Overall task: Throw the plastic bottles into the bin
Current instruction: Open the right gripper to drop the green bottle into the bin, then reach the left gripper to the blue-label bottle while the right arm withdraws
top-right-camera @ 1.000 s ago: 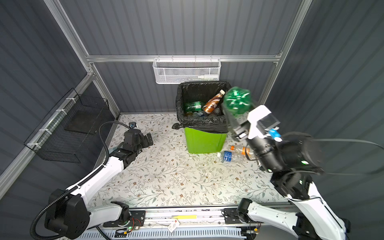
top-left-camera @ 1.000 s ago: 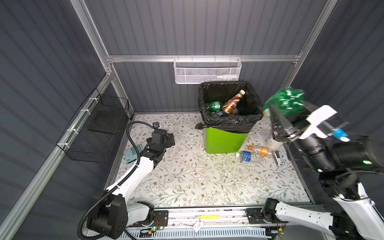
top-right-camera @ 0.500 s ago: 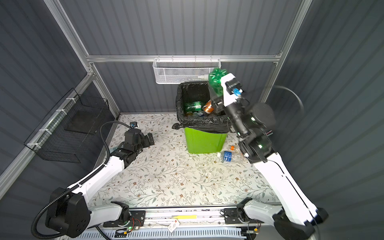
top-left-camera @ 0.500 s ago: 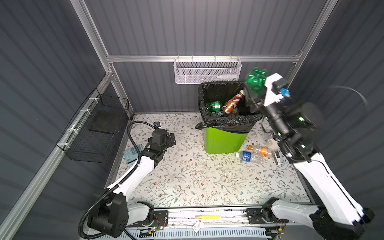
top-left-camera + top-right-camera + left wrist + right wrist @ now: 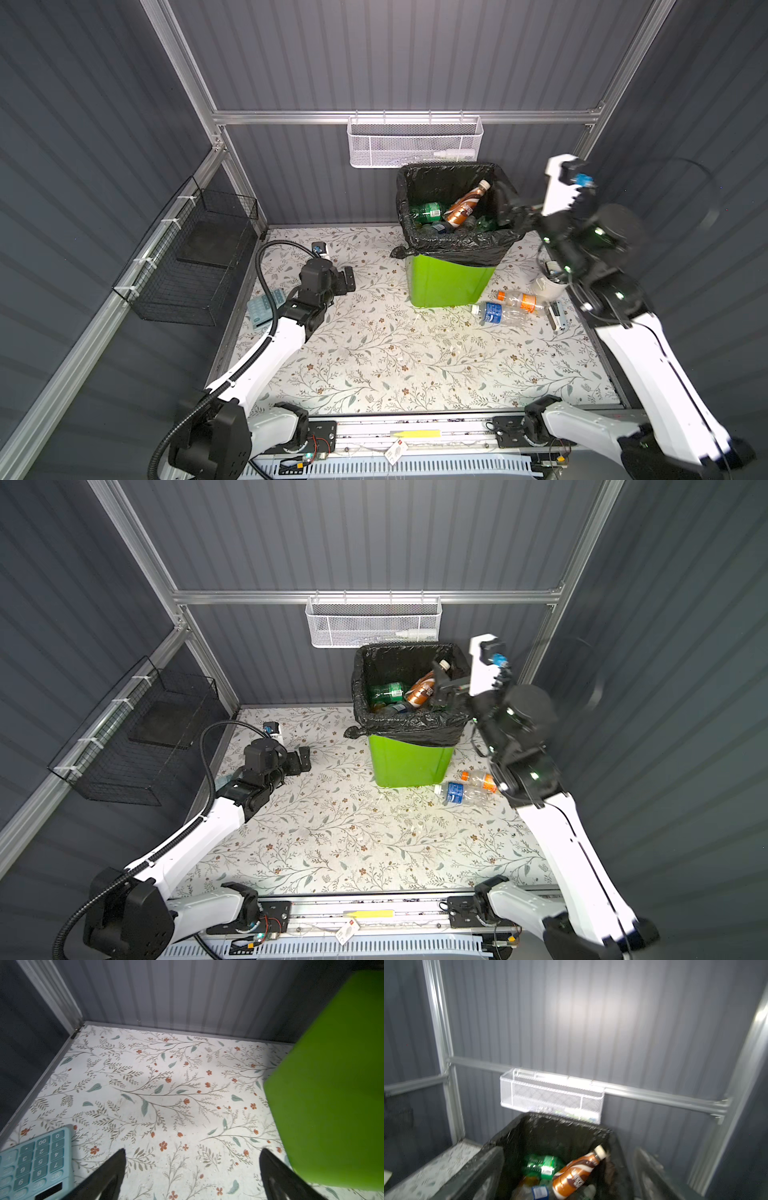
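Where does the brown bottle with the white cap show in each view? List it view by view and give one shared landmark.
Top view: brown bottle leaning inside the bin, white cap toward the back wall.
Top view: same place, right of the green bottle.
Left wrist: not in it.
Right wrist: inside the bin, beside the green bottle.
Shared landmark: the bin, its green wall or black liner in all four.

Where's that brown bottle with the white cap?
The brown bottle lies slanted inside the bin, right of a green bottle, in both top views.
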Robot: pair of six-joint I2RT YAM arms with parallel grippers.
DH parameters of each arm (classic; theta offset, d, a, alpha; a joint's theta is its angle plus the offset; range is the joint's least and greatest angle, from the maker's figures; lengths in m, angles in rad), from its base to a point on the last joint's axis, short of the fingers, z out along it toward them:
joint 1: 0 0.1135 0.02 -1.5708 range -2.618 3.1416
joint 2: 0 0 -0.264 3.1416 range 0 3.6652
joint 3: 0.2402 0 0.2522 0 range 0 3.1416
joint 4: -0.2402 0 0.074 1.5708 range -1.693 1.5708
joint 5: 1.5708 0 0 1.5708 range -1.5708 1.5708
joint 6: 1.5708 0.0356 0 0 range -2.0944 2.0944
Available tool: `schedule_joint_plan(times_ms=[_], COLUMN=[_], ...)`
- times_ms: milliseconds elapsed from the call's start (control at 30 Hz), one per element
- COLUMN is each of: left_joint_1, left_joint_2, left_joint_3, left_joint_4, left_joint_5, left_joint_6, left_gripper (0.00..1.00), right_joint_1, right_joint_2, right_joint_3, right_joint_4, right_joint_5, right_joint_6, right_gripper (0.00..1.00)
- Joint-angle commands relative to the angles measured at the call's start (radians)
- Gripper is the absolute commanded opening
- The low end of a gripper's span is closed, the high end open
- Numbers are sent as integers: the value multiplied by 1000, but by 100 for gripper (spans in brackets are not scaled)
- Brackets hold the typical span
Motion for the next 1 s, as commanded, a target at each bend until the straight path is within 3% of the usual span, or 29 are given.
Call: schedule_joint_plan(times_ms=[0,233,467,667,967], left_joint_1=[-111,-238,-526,-731,-916], left_joint_2=[-11,3,1,180,558], left_joint_3=[14,39,69,158,450], left_joint_4=[39,58,34,-8,-11], left_joint_5=[-76,-157,-331,-402,-405], left_joint_6=[143,189,185,252,595], left_gripper=[100,100,100,100,100], right_joint_1=[-43,-161,-250,-317,-425], right_joint_2=[-59,-215,-389,-494,-505], right_joint_3=[-116,-383,-606,-754,-789], right_joint_4=[61,-3,-185,-267,-295], right_joint_5=[105,150,206,228,176], right_joint_6=[56,196,300,387,396], right_gripper=[99,99,99,99,99])
